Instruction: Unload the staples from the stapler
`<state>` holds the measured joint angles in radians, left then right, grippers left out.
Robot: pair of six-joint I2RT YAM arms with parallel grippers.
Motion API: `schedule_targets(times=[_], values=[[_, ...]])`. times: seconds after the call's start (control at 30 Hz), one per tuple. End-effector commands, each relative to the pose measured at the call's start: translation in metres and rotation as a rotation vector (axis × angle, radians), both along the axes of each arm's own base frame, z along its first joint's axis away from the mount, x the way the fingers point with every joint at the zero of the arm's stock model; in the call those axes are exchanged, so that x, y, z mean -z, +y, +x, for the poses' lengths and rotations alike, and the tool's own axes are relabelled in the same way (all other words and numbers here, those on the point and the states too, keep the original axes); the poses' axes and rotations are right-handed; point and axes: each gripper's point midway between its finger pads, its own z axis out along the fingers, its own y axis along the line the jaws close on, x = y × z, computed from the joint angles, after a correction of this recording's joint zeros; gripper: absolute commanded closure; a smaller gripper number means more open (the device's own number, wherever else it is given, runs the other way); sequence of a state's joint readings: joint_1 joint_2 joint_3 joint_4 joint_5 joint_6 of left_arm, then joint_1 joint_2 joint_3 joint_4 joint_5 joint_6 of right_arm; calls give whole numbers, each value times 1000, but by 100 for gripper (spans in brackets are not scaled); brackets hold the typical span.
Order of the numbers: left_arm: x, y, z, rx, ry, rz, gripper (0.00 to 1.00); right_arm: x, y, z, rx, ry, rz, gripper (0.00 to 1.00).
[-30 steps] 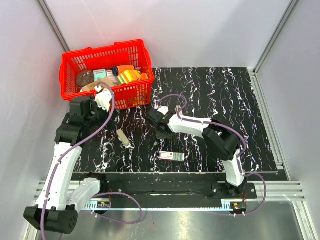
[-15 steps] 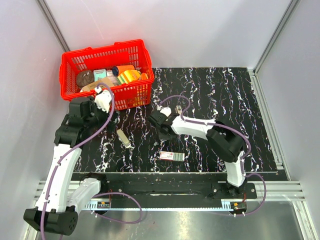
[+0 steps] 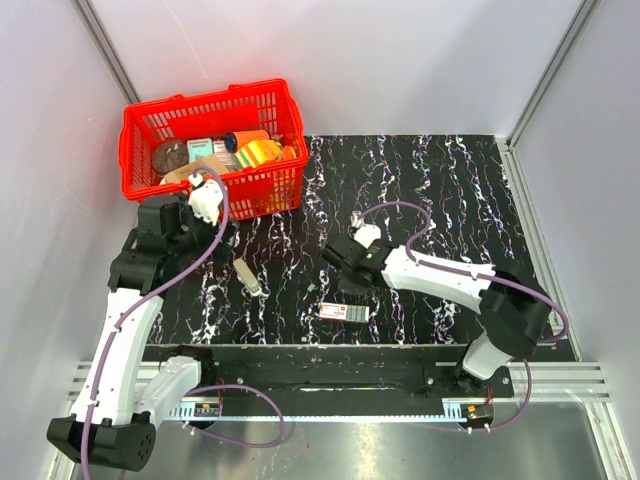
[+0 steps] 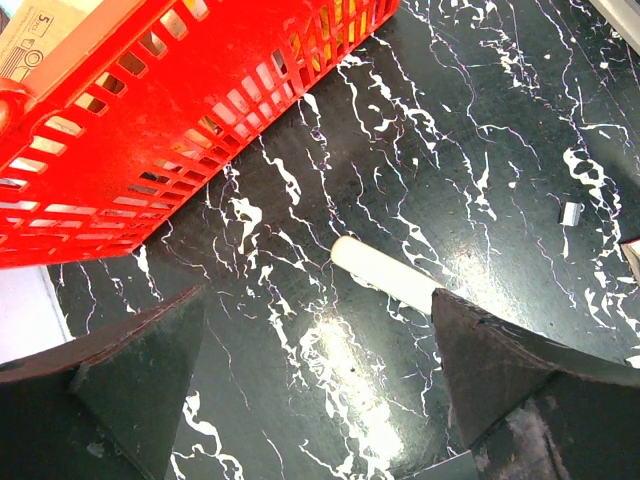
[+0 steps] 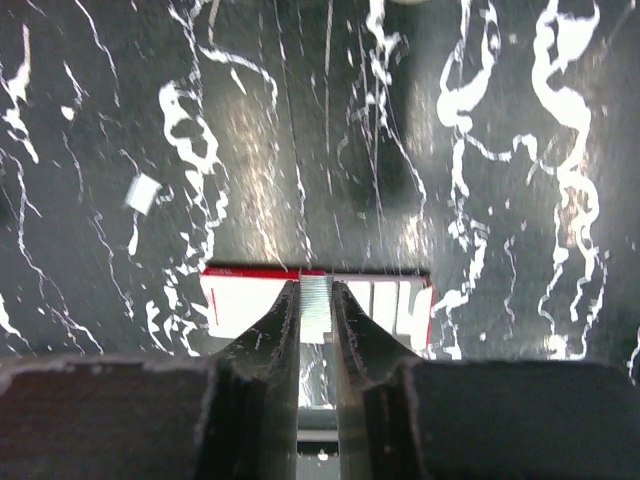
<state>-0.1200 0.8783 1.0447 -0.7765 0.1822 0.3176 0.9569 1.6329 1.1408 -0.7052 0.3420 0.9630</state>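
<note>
The stapler (image 3: 247, 276), slim and pale beige, lies on the black marbled mat left of centre. In the left wrist view its pale end (image 4: 390, 280) shows just beyond my right finger. My left gripper (image 3: 212, 240) (image 4: 318, 320) is open and empty, hovering beside the stapler near the basket. My right gripper (image 3: 351, 285) (image 5: 316, 292) is shut on a short silver strip of staples (image 5: 316, 310) and holds it over the flat white box with red edge (image 3: 343, 312) (image 5: 250, 305).
A red basket (image 3: 262, 190) (image 4: 150, 130) holding several items stands at the back left of the mat. A small loose metal piece (image 5: 145, 193) (image 4: 570, 212) lies on the mat. The mat's near edge runs just below the white box.
My right arm has swung right and toward the near edge, from mid-mat to above the white box, with its jaws closed. The left arm and stapler have not moved.
</note>
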Motion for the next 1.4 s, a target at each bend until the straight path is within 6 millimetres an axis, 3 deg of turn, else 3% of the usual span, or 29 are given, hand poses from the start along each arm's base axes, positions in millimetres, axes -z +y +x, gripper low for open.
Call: schedule_targets(times=[0.0,0.2,0.4,0.77,1.37], values=[[-8,3,2,-3,-27,13,1,-8,-8,-25,141,-31,14,100],[-4,0,5,14,-5,12,1,-8,-6,-42,181,-63,17,100],[-4,1,3,16,-11,15,1,7,-1,-53,159,-41,-3,100],[-7,-1,1,21,-23,7,1,23,-7,-58,137,-19,-87,100],[-10,-7,3,17,-18,-38,1,36,3,-55,62,-3,-120,100]])
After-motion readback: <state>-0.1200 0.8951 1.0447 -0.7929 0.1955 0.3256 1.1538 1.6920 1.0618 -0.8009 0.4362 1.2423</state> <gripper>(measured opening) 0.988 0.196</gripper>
